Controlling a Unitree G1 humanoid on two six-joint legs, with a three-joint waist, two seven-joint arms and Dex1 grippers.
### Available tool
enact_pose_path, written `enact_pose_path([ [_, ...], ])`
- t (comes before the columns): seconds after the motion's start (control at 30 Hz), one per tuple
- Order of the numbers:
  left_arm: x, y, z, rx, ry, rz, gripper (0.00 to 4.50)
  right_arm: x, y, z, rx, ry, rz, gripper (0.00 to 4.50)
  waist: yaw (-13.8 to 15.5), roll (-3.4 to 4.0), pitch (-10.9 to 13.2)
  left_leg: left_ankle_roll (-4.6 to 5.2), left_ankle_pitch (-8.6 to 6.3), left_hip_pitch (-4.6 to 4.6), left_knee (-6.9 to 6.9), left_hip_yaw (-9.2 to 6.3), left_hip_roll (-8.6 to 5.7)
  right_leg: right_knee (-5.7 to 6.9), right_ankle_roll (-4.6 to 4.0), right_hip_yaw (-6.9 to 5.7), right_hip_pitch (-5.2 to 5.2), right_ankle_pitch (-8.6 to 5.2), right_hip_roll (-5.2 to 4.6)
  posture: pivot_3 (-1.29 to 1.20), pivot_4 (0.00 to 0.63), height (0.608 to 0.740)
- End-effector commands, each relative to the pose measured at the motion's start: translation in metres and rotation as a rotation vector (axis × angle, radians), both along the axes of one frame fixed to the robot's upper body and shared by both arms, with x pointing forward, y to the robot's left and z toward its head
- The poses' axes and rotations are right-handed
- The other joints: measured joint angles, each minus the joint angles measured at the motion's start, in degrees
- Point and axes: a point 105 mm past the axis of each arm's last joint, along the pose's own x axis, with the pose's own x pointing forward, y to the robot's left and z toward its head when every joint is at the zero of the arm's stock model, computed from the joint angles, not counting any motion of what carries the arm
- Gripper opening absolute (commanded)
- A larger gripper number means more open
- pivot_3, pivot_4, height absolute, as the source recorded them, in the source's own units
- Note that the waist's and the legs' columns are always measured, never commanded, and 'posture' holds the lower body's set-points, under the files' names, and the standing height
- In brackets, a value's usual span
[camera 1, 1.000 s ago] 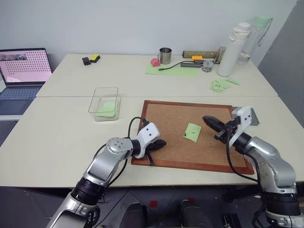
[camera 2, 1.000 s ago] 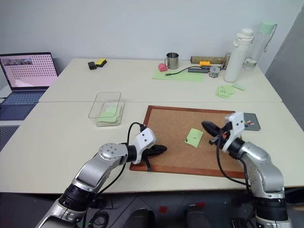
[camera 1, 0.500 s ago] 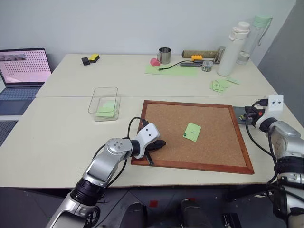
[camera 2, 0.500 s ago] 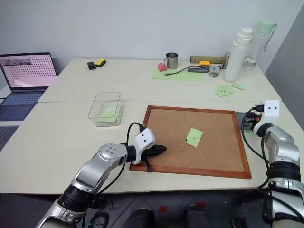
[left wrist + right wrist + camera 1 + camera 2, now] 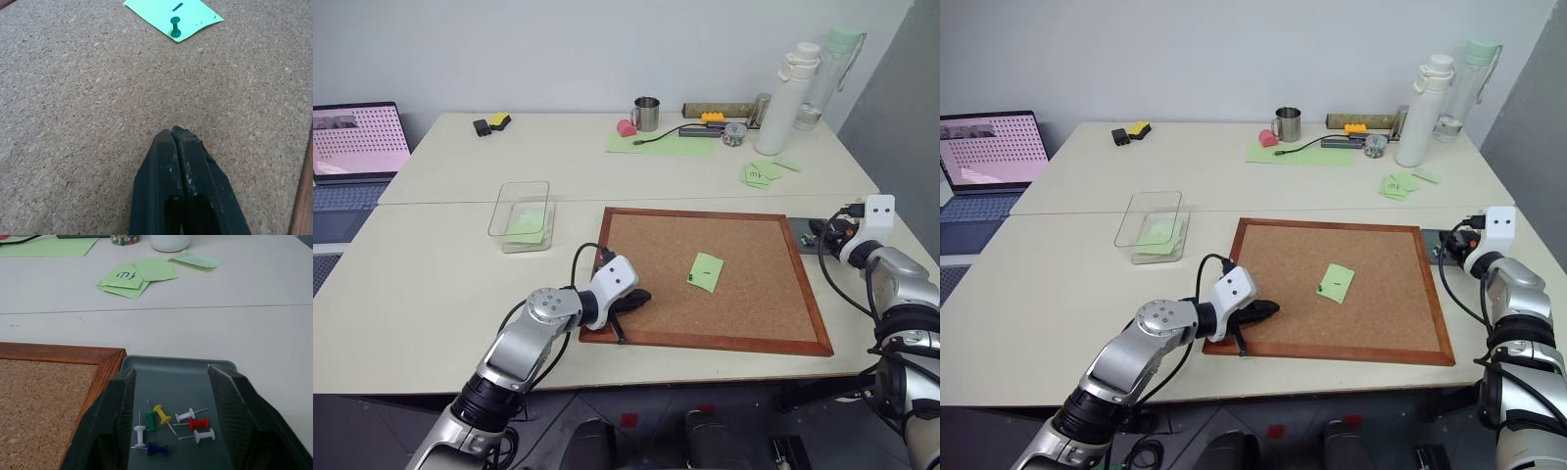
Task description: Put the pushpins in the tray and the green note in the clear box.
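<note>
Right fingers [image 5: 171, 426] apart over tray [image 5: 178, 377], left fingers [image 5: 178, 147] together; risk tearing green note [image 5: 171, 12], still pinned [image 5: 174, 27].

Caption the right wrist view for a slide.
Open right gripper over the grey tray holding seven pushpins.

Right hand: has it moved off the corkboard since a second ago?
Yes. The right hand has swung from over the corkboard, near the green note, out past its right edge to the tray, jaws open over the pushpins.
</note>
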Motion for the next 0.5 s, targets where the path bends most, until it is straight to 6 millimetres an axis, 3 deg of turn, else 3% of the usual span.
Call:
enact_pose_path([
  [0.03, 0.000, 0.012, -0.017, 0.050, 0.065, 0.043, 0.00, -0.004, 0.033, 0.034, -0.015, -0.144, 0.201, 2.74, 0.02, 0.00, 0.00, 0.00, 0.00, 0.00, 0.00, -0.01, 0.00, 0.00, 0.00, 0.00, 0.00, 0.00, 0.00, 0.00, 0.150, 0.740],
  [0.27, 0.000, 0.011, -0.017, 0.049, 0.066, 0.039, 0.00, -0.059, 0.146, 0.022, 0.006, -0.129, 0.613, 2.74, 0.23, 0.02, -0.01, 0.00, 0.00, -0.02, 0.00, -0.15, 0.06, 0.10, 0.01, -0.12, 0.01, -0.02, 0.02, 0.00, 0.150, 0.740],
  [0.4, 0.000, 0.011, -0.017, 0.050, 0.066, 0.037, 0.00, -0.084, 0.194, 0.013, 0.039, -0.093, 0.733, 2.74, 0.34, 0.05, 0.01, -0.01, 0.00, -0.04, 0.03, -0.12, 0.04, 0.11, 0.02, -0.13, -0.01, -0.02, -0.02, 0.00, 0.150, 0.740],
  [0.5, 0.000, 0.011, -0.017, 0.050, 0.066, 0.036, 0.00, -0.092, 0.215, 0.002, 0.032, -0.055, 0.768, 2.74, 0.39, 0.02, -0.01, -0.01, 0.00, -0.03, 0.05, -0.13, 0.04, 0.11, 0.01, -0.15, -0.01, -0.03, -0.02, 0.00, 0.150, 0.740],
])
